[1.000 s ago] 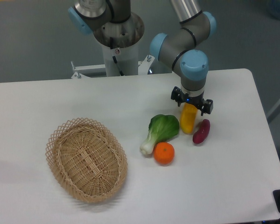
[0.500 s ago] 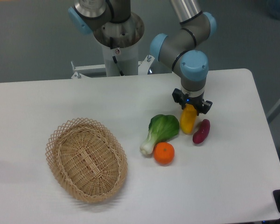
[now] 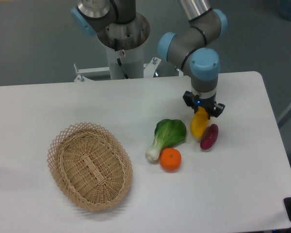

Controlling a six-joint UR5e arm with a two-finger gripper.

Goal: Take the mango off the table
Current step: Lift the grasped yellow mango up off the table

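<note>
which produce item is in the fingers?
The mango, yellow and elongated, held at its top by the gripper. The sweet potato, orange and bok choy lie free.

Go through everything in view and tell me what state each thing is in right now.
tool: shut on the mango
mango: gripped at its top end, hanging tilted
sweet potato: lying on the table
bok choy: lying flat
orange: resting, untouched
wicker basket: upright, nothing inside
</note>
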